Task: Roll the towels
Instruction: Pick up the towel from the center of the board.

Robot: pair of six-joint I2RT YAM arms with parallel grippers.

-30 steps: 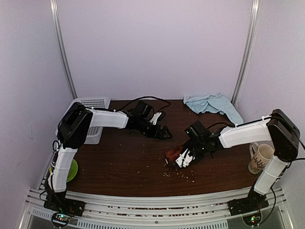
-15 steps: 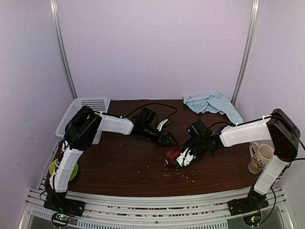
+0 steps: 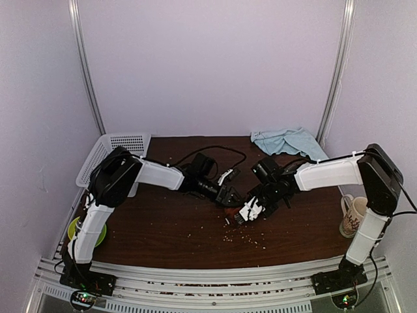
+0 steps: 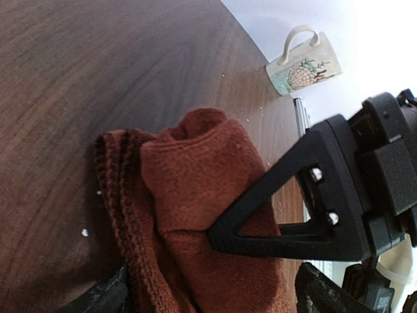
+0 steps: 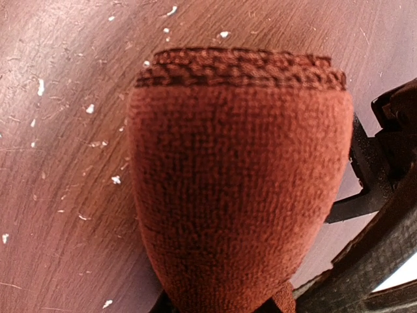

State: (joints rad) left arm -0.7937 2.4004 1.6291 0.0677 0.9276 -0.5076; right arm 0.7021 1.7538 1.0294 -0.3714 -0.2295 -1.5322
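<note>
1. The rust-red towel (image 4: 195,215) is bunched into a chunky bundle at the middle of the table (image 3: 163,228), and its layered hem edges show along one side.
2. The right gripper (image 3: 249,210) has its jaws narrowed onto that bundle. The cloth sticks out past the fingers and pretty much fills the right wrist view.
3. The left gripper (image 3: 231,195) comes in from the opposite side, with its jaws spread wide and the red cloth between the fingers (can't tell if they actually touch it).
4. Whether the bundle rests on the wood or sits a bit lifted, I honestly can't tell.
5. The light-blue towel (image 3: 287,140) lies crumpled and unrolled at the far right back corner, well apart from both grippers.
6. Pale crumbs (image 3: 244,238) are scattered on the wood on the near side of the grippers.
7. A mug (image 3: 354,214) stands at the right edge beside the right arm. A white basket (image 3: 117,151) sits at the far left, and a green dish (image 3: 98,231) peeks out by the left arm.
</note>
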